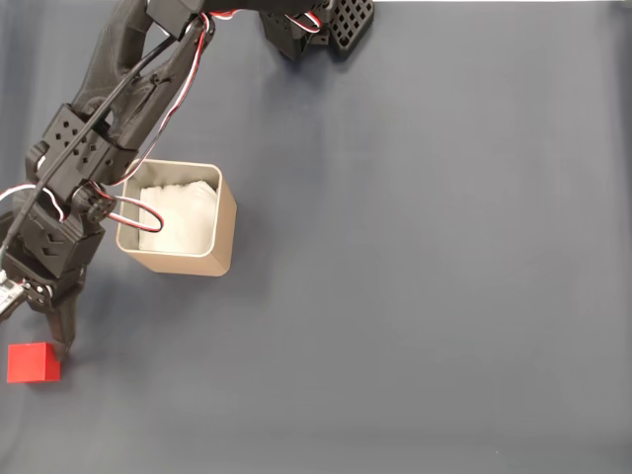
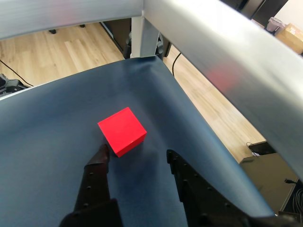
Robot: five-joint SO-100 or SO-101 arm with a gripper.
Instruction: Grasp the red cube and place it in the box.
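Observation:
The red cube (image 1: 33, 362) lies on the dark mat at the lower left edge of the fixed view. My gripper (image 1: 41, 331) hangs just above it there, its dark finger (image 1: 63, 331) reaching down to the cube's right corner. In the wrist view the red cube (image 2: 122, 131) sits just ahead of my open gripper (image 2: 137, 153). The left fingertip (image 2: 102, 152) is at the cube's near corner and the right finger (image 2: 173, 158) stands apart from it. The tan box (image 1: 180, 262) with white padding stands up and to the right of the cube, partly under my arm.
The arm's base (image 1: 316, 25) is at the top centre of the fixed view, and its cables loop over the box's left rim. In the wrist view the mat's edge (image 2: 189, 113) drops off close beyond the cube, with a metal frame (image 2: 142, 33) and wooden floor behind.

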